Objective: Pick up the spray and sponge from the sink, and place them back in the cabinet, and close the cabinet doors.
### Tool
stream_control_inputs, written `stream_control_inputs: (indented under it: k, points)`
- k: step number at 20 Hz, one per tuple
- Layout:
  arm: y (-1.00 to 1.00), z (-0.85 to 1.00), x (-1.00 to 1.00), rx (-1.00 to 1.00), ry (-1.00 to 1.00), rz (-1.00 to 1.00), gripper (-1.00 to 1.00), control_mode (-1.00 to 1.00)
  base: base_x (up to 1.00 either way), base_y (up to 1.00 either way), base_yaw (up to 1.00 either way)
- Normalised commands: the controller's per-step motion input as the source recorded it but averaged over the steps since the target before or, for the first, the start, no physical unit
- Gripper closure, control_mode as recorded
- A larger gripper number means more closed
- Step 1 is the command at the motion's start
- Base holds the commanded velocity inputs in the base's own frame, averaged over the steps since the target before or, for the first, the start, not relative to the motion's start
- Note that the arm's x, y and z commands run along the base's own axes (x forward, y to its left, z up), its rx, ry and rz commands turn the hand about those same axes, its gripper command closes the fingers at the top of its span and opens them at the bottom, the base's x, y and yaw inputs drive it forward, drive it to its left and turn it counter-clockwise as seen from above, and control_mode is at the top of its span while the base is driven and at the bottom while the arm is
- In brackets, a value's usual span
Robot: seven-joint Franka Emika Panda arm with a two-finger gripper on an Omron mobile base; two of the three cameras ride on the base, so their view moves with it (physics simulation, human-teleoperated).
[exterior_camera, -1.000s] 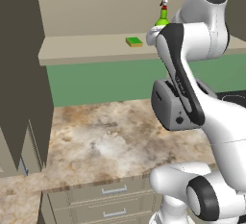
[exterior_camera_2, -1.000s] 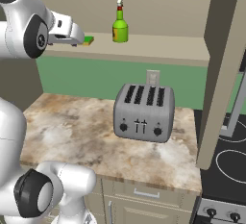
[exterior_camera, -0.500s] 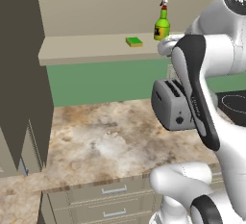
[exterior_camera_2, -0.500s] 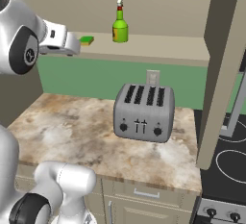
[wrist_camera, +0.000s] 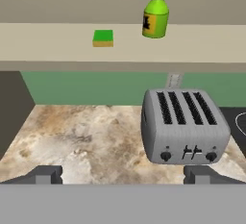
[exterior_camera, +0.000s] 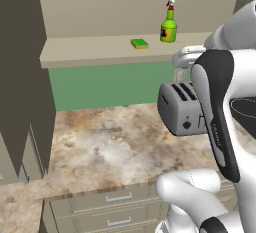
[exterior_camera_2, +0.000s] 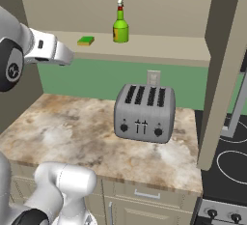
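Two dark fingertips (wrist_camera: pixel 45 174) stand spread as wide as they go, holding and touching nothing. Beyond them, up on the cabinet (wrist_camera: pixel 57 50) shelf, the spray (wrist_camera: pixel 155 12) stands upright with the sponge (wrist_camera: pixel 103 38) near it; its dark label is unreadable. A toaster (wrist_camera: pixel 185 127) sits just ahead on the counter (wrist_camera: pixel 81 131).

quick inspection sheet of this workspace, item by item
surface: marbled counter, bare apart from the toaster
job's things: spray upright on the cabinet shelf; sponge flat on the same shelf to its left, apart from it; cabinet doors open
clutter: silver toaster on the counter below the shelf
gripper: gripper open, holding nothing, clear of the shelf
cables: nothing seen
surroundings: green backsplash, drawers under the counter, stovetop at right
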Motion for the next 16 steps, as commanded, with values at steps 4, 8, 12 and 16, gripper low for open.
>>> stream_control_inputs:
  k: [4,8,12,16]
  points:
    - [0.0,0.0,-0.34,0.0,0.0,0.0,-1.0,-1.0,0.0,0.0,0.0]
    - [0.0,0.0,-0.3,0.0,0.0,0.0,-1.0,-1.0,0.0,0.0,0.0]
    - [0.0,0.0,-0.25,0.0,0.0,0.0,-1.0,-1.0,0.0,0.0,0.0]
    - [0.0,0.0,-0.22,0.0,0.0,0.0,-1.0,-1.0,0.0,0.0,0.0]
